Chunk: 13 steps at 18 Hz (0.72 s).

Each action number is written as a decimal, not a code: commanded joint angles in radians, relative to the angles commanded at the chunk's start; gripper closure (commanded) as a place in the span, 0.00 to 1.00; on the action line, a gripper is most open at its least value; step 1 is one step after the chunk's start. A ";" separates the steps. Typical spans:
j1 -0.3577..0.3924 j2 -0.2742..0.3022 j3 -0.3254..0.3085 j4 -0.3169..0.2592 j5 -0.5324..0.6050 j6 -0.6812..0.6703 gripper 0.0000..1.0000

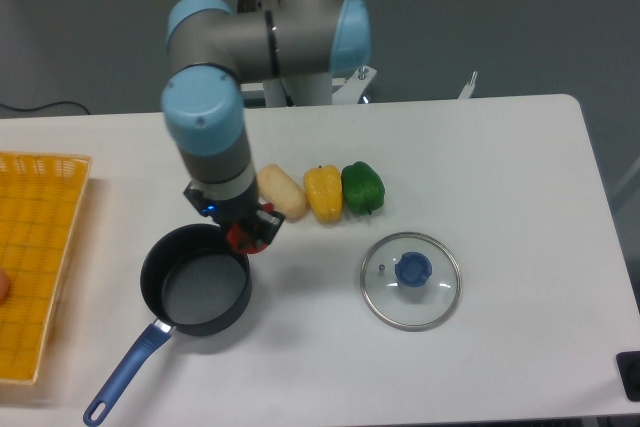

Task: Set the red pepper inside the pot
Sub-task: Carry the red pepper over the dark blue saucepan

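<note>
The arm is being seen from above, with its grey links and pale blue joint caps reaching from the far edge of the table (480, 147) forward and toward the left of the picture. The last wrist joint is being held vertical, so that the hand (243, 234) is being pointed straight down and is largely hidden beneath the wrist. The dark fingers are being kept closed on the red pepper (243, 238), of which only a small part is being shown between them.

The pot (196, 280) gapes open, nothing blocking its mouth.
</note>
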 joint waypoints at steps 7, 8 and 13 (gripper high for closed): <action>-0.055 -0.058 0.037 0.021 0.006 -0.060 0.62; -0.064 -0.069 0.037 0.035 0.005 -0.070 0.62; -0.101 -0.123 0.037 0.101 0.024 -0.130 0.62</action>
